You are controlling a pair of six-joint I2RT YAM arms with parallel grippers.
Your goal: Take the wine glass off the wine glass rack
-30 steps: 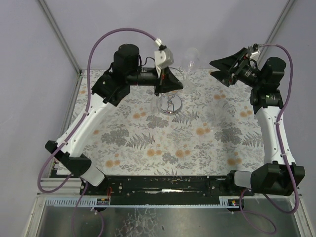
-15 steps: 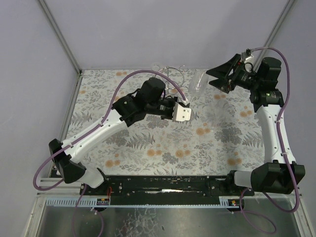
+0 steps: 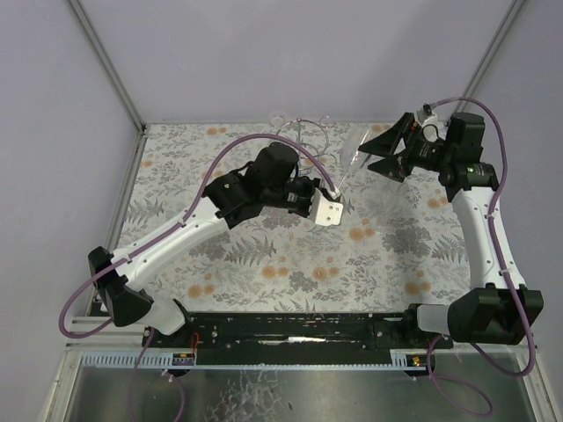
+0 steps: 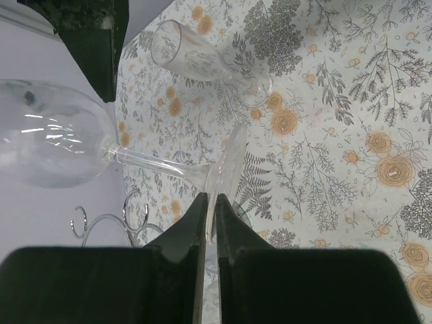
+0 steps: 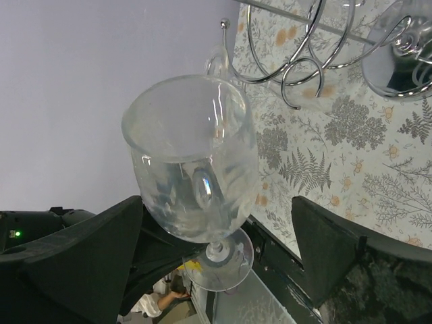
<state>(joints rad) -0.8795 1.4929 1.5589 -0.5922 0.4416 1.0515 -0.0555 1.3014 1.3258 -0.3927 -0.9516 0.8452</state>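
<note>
My left gripper (image 4: 210, 202) is shut on the edge of the round foot of a clear wine glass (image 4: 54, 135). The glass lies sideways in the air, off the rack, with its bowl pointing toward the back wall. In the top view the glass (image 3: 354, 145) sits just right of the chrome wine glass rack (image 3: 299, 132). My right gripper (image 5: 216, 209) is open wide, and the bowl (image 5: 192, 162) lies between its jaws. The rack's wire rings (image 5: 304, 61) and mirrored base (image 5: 401, 67) show in the right wrist view, beyond the glass.
A second clear glass (image 4: 202, 61) stands upright on the floral tablecloth (image 3: 352, 255), beyond my left gripper. The purple back wall (image 3: 264, 61) stands close behind the rack. The black rail (image 3: 299, 330) with both arm bases runs along the near edge.
My left gripper came down, carrying the glass. My right gripper dropped and came in around the bowl.
</note>
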